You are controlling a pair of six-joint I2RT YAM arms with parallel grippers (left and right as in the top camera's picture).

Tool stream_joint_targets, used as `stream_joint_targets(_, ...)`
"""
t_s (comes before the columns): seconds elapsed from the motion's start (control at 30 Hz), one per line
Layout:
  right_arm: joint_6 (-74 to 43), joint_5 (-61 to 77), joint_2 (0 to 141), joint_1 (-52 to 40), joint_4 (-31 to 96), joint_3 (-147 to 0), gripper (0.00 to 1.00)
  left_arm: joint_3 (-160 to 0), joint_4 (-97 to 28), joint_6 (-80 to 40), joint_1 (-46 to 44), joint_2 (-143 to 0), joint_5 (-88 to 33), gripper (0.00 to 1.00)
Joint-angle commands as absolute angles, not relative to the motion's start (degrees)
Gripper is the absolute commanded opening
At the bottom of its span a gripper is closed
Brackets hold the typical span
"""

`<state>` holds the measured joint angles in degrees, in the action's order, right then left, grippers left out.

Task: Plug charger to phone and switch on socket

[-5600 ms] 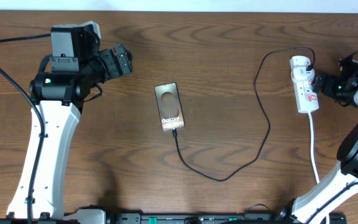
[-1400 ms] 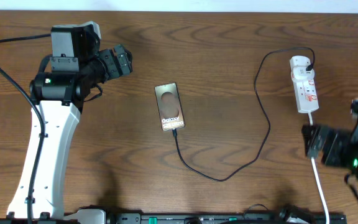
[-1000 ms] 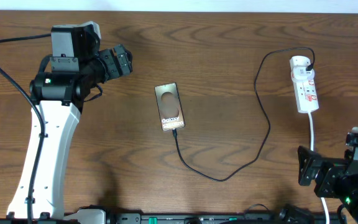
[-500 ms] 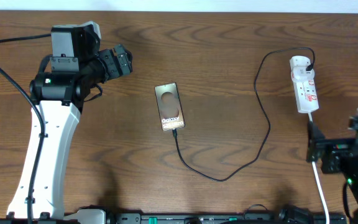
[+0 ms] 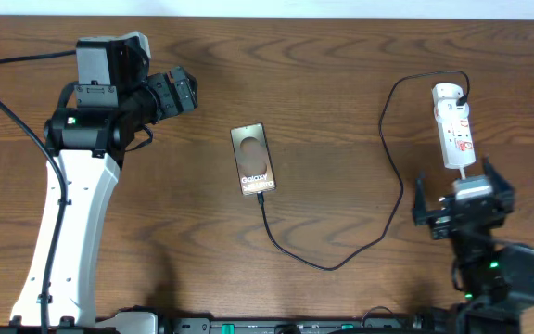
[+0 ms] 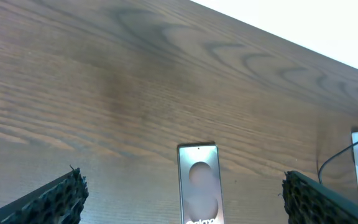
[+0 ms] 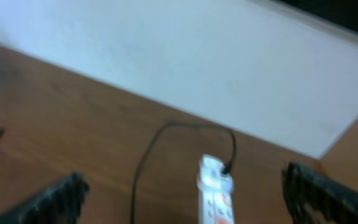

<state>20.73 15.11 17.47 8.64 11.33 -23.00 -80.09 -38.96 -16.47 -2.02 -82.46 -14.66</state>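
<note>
Catches the right gripper [image 5: 460, 206] hanging just short of the near end of the socket [image 5: 455, 130], claw spread wide and pinching nothing. Finds the left gripper [image 5: 182, 91] well off to the left, likewise spread and empty. Places the phone [image 5: 254, 160] flat at mid-table, screen up, with the charger [image 5: 400, 190] running from its near edge in a long loop round to the socket's far end. Cannot judge the seating of the plug tip [image 5: 261, 193] from up here, nor the position of the red switches [image 5: 460, 141]: too small. Risks plenty from this spot. Could shove the light strip along the table [image 5: 341, 56] instead of rocking a switch, by coming in with the claw this wide. Could drag the cable at the far end too, tugging the tip out of the phone. Might also press the wrong switch, given such tight spacing. Calls for a narrow, straight-down touch, probably with the strip braced.
</note>
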Motion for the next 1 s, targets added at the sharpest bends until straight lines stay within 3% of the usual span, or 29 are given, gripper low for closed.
stream_joint_targets(0.0, 20.1, 14.1, 12.4, 6.7, 7.0, -15.8, 0.99, -80.9, -39.0, -16.1, -2.0, -82.2, -14.3, 0.98)
stream_joint_targets(0.43, 19.7, 14.1, 1.3, 3.9, 1.6, -0.6, 0.99, -80.9, -39.0, -16.1, -2.0, -82.2, -14.3, 0.98)
stream_joint_targets(0.97, 18.0, 14.0, 0.8, 3.7, 3.2, -0.3, 0.99, -80.9, -39.0, -16.1, -2.0, -82.2, -14.3, 0.98)
